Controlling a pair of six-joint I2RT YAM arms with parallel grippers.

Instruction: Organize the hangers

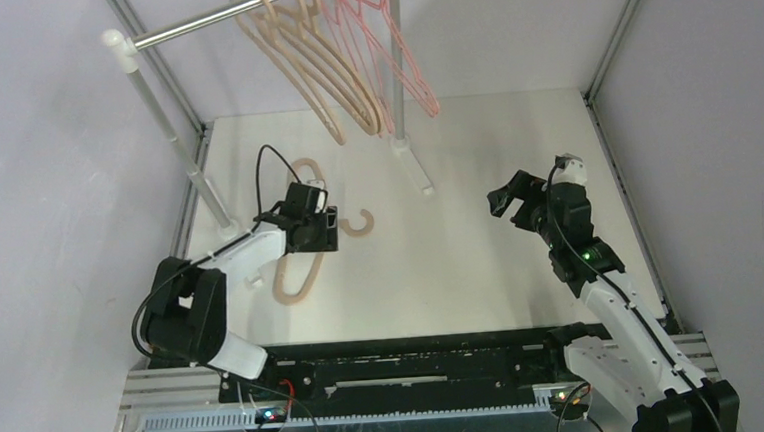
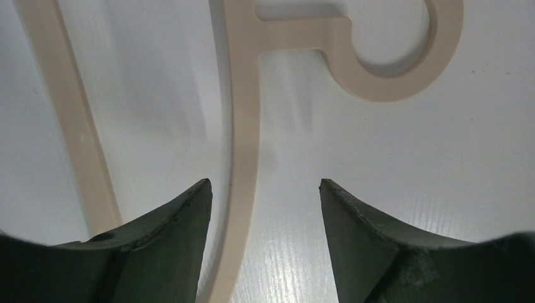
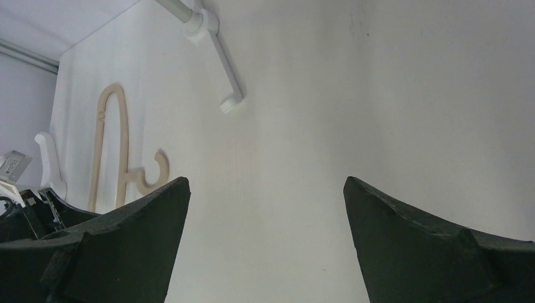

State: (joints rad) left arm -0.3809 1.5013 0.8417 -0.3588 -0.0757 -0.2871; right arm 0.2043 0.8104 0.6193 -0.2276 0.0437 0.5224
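A beige hanger (image 1: 301, 271) lies flat on the white table at the left, its hook (image 1: 360, 223) pointing right. My left gripper (image 1: 321, 230) is open right above its middle. In the left wrist view the hanger's inner bar (image 2: 243, 158) runs between the open fingers, close to the left one, with the hook (image 2: 391, 57) beyond. Several beige hangers (image 1: 324, 74) and thin pink-red hangers (image 1: 388, 45) hang on the silver rail (image 1: 216, 19). My right gripper (image 1: 505, 201) is open and empty over bare table; its view shows the lying hanger (image 3: 117, 151) far left.
The rail's two white posts (image 1: 167, 129) and their feet (image 1: 422, 178) stand on the table behind the arms. Grey walls close the table on the left, back and right. The arm bases and a black bar (image 1: 417, 369) line the near edge.
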